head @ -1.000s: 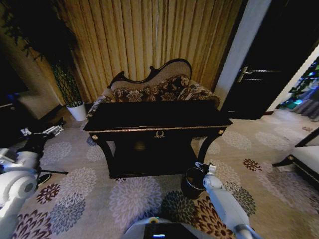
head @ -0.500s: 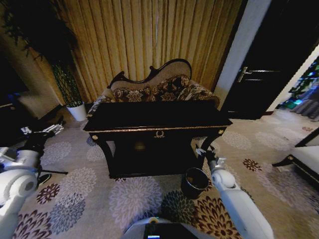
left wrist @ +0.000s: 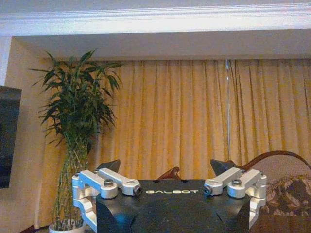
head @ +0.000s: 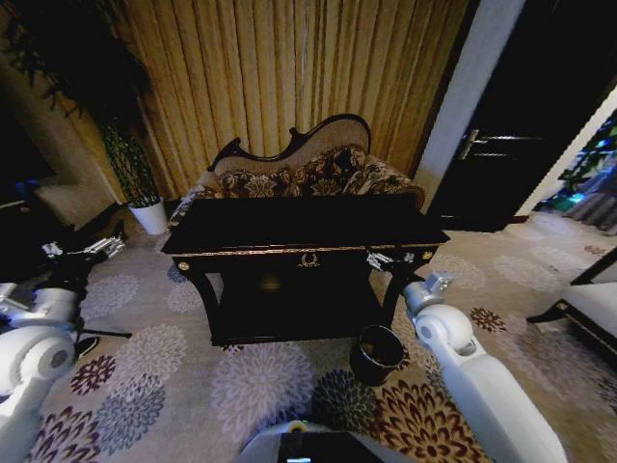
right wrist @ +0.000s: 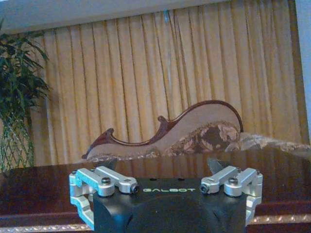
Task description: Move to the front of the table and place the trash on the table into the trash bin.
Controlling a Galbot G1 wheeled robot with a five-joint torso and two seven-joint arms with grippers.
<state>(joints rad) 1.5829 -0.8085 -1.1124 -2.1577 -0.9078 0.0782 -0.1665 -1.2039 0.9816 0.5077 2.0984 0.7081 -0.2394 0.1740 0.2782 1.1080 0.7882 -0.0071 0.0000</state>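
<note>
Glossy black table (head: 289,227) with gold trim and gold front emblem. Dark reddish-brown trash bin (head: 376,353), black inside. Golden-tan pleated curtains (head: 289,77). Floral-patterned sofa (head: 308,174) in brown and cream, dark curved frame. Beige carpet (head: 193,376) with purple, grey and maroon flower motifs. White plant pot (head: 149,216), green foliage. White arms; silver-and-black right gripper (head: 393,258).

We see the table (head: 289,227) top unobstructed from the front. The sofa (head: 308,174) blocks behind it. The trash bin (head: 376,354) stands on open carpet beside the table's right front leg.
</note>
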